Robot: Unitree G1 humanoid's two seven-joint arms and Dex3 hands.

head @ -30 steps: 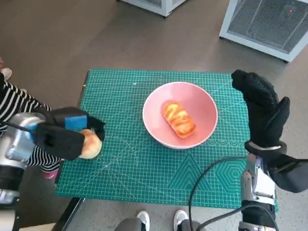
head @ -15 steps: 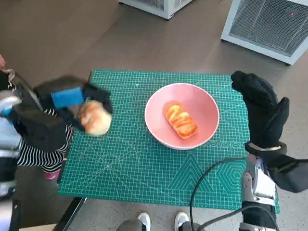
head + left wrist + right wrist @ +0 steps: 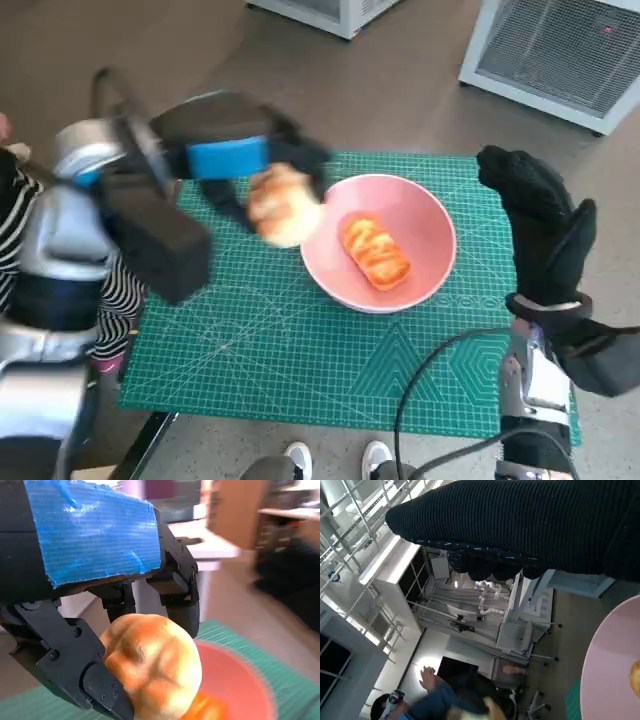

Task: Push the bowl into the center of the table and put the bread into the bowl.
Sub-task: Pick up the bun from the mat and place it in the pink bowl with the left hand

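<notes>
A pink bowl [image 3: 420, 210] sits near the middle of the green mat, with a glazed orange bread [image 3: 374, 250] lying inside it. My left hand [image 3: 235, 165] grips a round pale bread roll [image 3: 283, 205] in the air at the bowl's left rim. In the left wrist view the roll [image 3: 152, 667] sits between the black fingers [image 3: 75, 665], with the bowl [image 3: 232, 680] just beyond. My right hand [image 3: 540, 225] stands upright and open beside the bowl's right side, holding nothing. The right wrist view catches the bowl's rim [image 3: 607, 672].
The green cutting mat [image 3: 300, 340] covers the table. A person in a striped sleeve [image 3: 25, 215] sits at the left. White cabinets [image 3: 560, 50] stand on the floor behind. A black cable [image 3: 430, 380] loops over the mat's front right. Feet [image 3: 335, 455] show below the front edge.
My left hand has lifted the roll from the mat's left edge and carried it up and rightward to the bowl's rim. The right hand and the bowl have stayed put.
</notes>
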